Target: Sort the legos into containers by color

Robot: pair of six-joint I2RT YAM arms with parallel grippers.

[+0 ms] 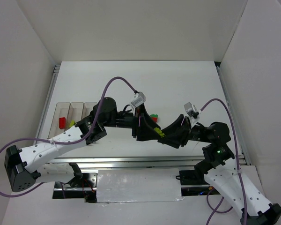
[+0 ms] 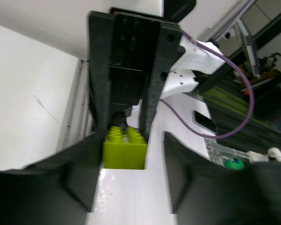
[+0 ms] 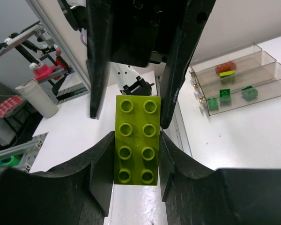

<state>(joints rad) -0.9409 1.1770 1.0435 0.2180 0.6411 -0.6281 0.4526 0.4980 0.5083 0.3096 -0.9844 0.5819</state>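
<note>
Far left of both sets of fingers, the containers [image 1: 77, 108] hold a few sorted bricks. The left gripper [image 2: 130, 140] is spread, one finger on each side of the yellow-green brick [image 3: 136, 112] at its end, not squeezing. The right gripper [image 3: 136, 145] is clenched on the brick's long sides. Likely light, rigid and slick, so pinch the flat side walls squarely, not the studs, or it twists.

The left arm [image 1: 68, 137] is covering the near ends of the containers [image 1: 77, 110]; the left end effector [image 1: 152, 132] and right end effector [image 1: 167, 135] are hiding most of the yellow-green brick [image 1: 160, 133].
</note>
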